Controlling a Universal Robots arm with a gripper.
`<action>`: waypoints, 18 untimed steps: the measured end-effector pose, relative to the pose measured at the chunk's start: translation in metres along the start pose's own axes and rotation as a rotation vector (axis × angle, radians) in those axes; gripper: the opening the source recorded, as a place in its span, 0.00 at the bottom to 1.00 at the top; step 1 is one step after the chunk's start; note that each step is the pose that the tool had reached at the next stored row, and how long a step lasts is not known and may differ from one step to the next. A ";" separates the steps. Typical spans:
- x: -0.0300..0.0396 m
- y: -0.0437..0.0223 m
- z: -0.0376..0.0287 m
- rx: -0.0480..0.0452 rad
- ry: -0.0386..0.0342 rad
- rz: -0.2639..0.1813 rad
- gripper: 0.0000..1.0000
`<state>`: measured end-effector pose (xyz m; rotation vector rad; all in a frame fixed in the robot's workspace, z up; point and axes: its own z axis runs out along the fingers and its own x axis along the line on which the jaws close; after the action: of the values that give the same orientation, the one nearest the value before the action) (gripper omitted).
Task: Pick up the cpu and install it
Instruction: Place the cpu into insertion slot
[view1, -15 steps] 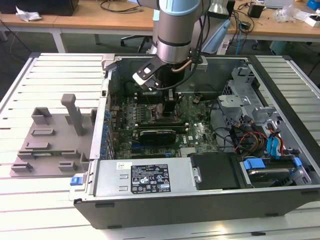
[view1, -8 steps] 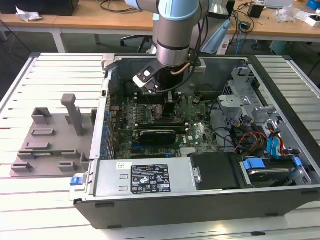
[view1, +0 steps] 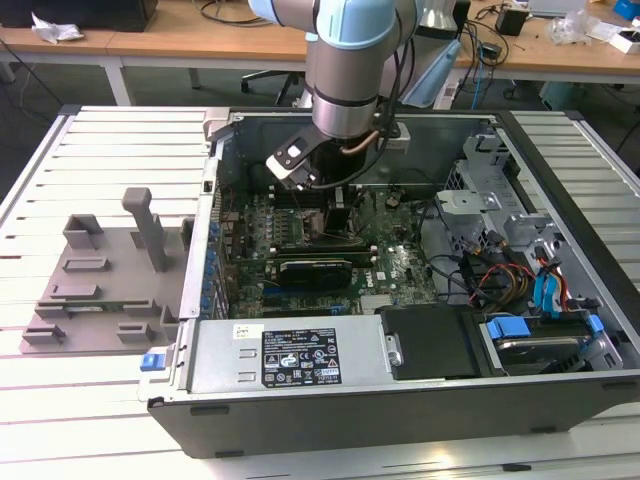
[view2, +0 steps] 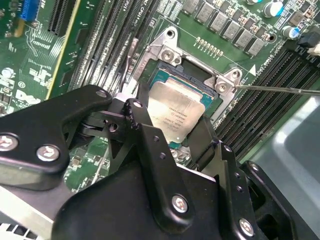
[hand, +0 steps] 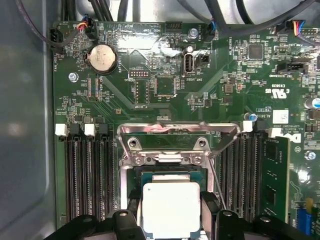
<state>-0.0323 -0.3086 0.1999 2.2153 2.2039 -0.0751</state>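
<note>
While the gripper (view2: 172, 120) holds it by two opposite edges, the cpu (view2: 176, 111) lies flat and square over the open socket (view2: 197, 75) of the green board (hand: 225, 100), its silvery top plate facing up. Whether it already rests in the socket or hangs just above it cannot be told. The black fingers (view2: 145, 127) are closed against the chip, one on each side, and both wrist views show the plate between them. In the first wrist view the cpu (hand: 170, 207) covers most of the socket opening, with a teal edge showing just beyond it.

Around the socket, the metal clamp plate (hand: 177, 135) is swung up and open on its hinge, and a thin wire lever (view2: 280, 90) stands out to one side, released. Rows of black memory slots (hand: 87, 175) run along both sides of the socket, and one green memory stick (hand: 275, 175) is seated in a slot. Farther across the board is a round coin battery (hand: 102, 59).

In the exterior view the arm (view1: 345, 70) reaches down into an open computer case (view1: 300, 400) lying on its side, the gripper (view1: 335, 215) low over the board. On the exterior view's left, just beside the case, a grey plastic tray (view1: 100, 270) sits on the slatted table (view1: 60, 150).
</note>
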 end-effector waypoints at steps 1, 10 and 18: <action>0.0001 0.0000 0.0007 -0.0001 0.0000 0.000 0.55; 0.0002 0.0000 0.0034 0.0000 -0.0001 0.000 0.55; 0.0027 0.0001 0.0036 -0.0001 0.0001 0.000 0.62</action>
<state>-0.0323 -0.3060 0.1962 2.2154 2.2038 -0.0749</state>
